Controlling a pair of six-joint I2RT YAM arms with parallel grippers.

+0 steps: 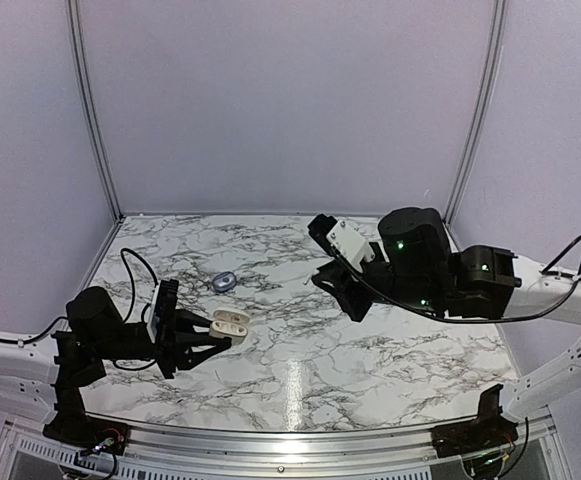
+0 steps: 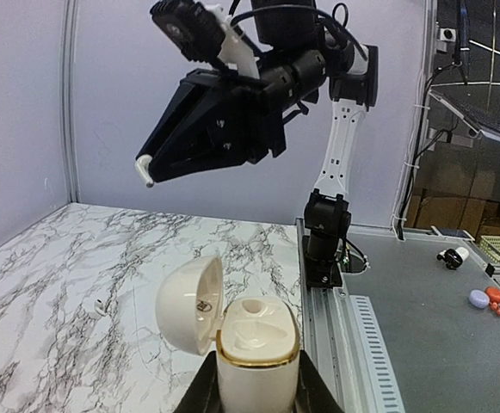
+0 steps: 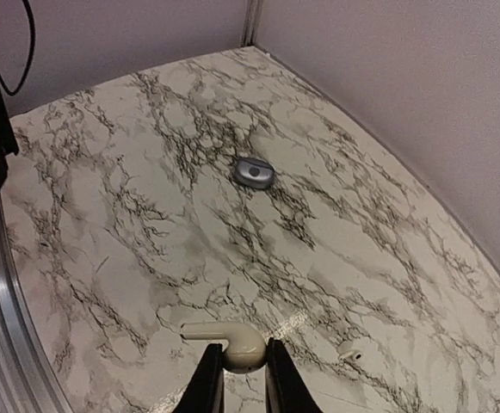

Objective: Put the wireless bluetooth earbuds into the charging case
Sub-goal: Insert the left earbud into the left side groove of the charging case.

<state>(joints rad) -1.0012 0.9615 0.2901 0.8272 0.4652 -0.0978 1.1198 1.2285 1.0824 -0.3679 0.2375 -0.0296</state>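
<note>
- The left tool point(image 2: 256, 389) is clenched on the lower half of a cream-white, gold-rimmed plastic charging case point(image 2: 258, 344). It holds the case upright off the white, black-veined marble worktop point(image 1: 370, 340). The domed lid point(image 2: 185, 305) is swung open to one side, and the pale inside shows.
- Farther along the worktop lies a small grey-blue oval object point(image 1: 223, 282), apart from both tools.
- A tiny whitish loose earbud point(image 3: 348, 351) rests by itself on the marble. In the right wrist view it lies close to the right tool's fingertips, but nothing touches it.
- The right tool point(image 3: 241, 354), raised above the worktop, grips a whitish plastic stemmed earbud point(image 3: 231, 341) between its two fingers. The stem points sideways, and the earbud is well apart from the open charging case.
</note>
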